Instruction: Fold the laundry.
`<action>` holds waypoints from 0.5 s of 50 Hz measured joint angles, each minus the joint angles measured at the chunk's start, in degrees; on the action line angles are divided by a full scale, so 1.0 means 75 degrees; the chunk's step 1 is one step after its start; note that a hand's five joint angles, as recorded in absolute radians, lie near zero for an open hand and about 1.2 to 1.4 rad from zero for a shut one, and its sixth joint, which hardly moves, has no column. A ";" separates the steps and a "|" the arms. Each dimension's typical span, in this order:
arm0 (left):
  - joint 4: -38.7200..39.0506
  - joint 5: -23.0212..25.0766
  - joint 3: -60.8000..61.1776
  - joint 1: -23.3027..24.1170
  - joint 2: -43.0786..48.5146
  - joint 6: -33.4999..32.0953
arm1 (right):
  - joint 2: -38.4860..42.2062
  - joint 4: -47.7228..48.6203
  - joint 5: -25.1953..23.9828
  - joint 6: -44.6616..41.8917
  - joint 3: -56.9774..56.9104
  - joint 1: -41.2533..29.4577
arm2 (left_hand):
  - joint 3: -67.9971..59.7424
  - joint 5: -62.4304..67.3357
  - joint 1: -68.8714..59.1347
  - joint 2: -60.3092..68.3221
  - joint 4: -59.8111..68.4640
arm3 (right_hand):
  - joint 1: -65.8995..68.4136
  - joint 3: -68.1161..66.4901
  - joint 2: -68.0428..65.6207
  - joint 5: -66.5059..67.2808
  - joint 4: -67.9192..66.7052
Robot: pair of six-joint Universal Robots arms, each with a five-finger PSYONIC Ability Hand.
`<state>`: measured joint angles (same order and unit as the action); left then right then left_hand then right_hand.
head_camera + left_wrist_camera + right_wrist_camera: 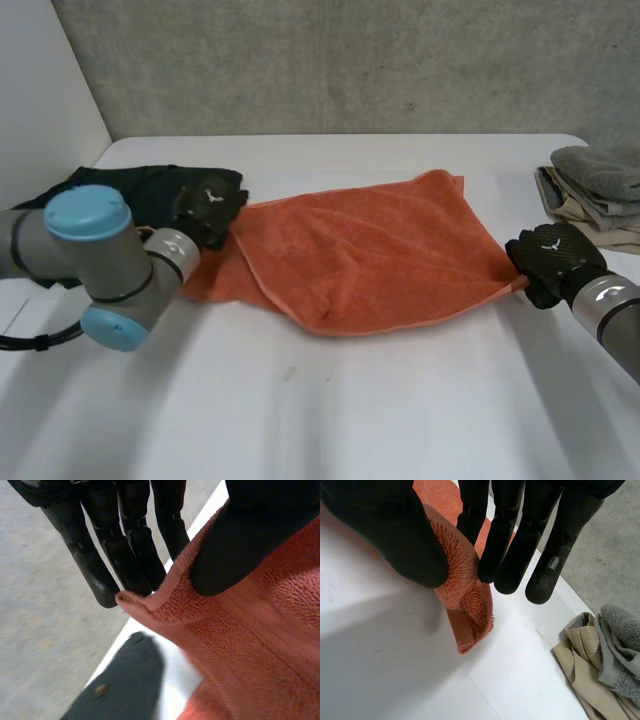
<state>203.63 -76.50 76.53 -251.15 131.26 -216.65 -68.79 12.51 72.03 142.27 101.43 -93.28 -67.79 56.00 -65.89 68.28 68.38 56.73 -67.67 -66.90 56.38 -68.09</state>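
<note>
Orange terry-cloth towel (370, 250) lies spread across the middle of the white surface (350, 400), rumpled, w/ a lower layer peeking out at its left side under the upper one. Left robot hand (208, 208) is at the towel's far-left corner: in the left wrist view the thumb (240, 545) sits on top of the hemmed edge & straight fingers (125, 545) are behind it, corner pinched between them. Right robot hand (550, 262) is at the towel's right corner, near the surface's right side; right wrist view shows the thumb (395, 535) & fingers (510, 540) nipping a bunched bit of cloth, tip hanging below. Dark crumpled cloth (110, 190) lies just behind the left robot hand. Pile of grey & beige garments (600, 190) sits at the far right, apart from the towel.
</note>
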 measured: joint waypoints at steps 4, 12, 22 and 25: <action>-0.0197 -0.0548 0.0442 0.0034 -0.0711 -0.0016 | -0.0044 -0.0132 -0.0002 -0.0047 -0.0046 0.0002 | -0.0022 0.0000 0.0000 0.0001 0.0000 | 0.0000 0.0000 0.0000 0.0000 0.0000; -0.2423 -0.1152 0.3323 0.0161 -0.4610 -0.0373 | -0.1622 -0.3193 -0.0124 -0.2128 -0.0106 0.0561 | -0.0026 0.0000 0.0000 0.0010 0.0031 | 0.0000 0.0000 0.0000 0.0000 0.0000; -0.6102 -0.1323 0.5197 -0.0014 -0.7756 -0.1449 | -0.3126 -0.6204 -0.0195 -0.4575 0.0212 0.1637 | -0.0027 0.0000 0.0000 0.0010 0.0032 | 0.0000 0.0001 0.0000 0.0000 0.0000; -0.6492 -0.1311 0.5347 -0.0021 -0.8195 -0.1544 | -0.3390 -0.6575 -0.0391 -0.4845 0.0226 0.1816 | -0.0027 0.0000 0.0000 0.0010 0.0032 | 0.0000 0.0000 0.0000 0.0000 0.0000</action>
<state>154.94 -86.34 116.63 -251.31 69.80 -228.23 -94.21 -36.81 69.10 105.93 103.13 -79.66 -67.99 56.00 -65.89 68.36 68.62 56.73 -67.67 -66.90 56.38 -68.09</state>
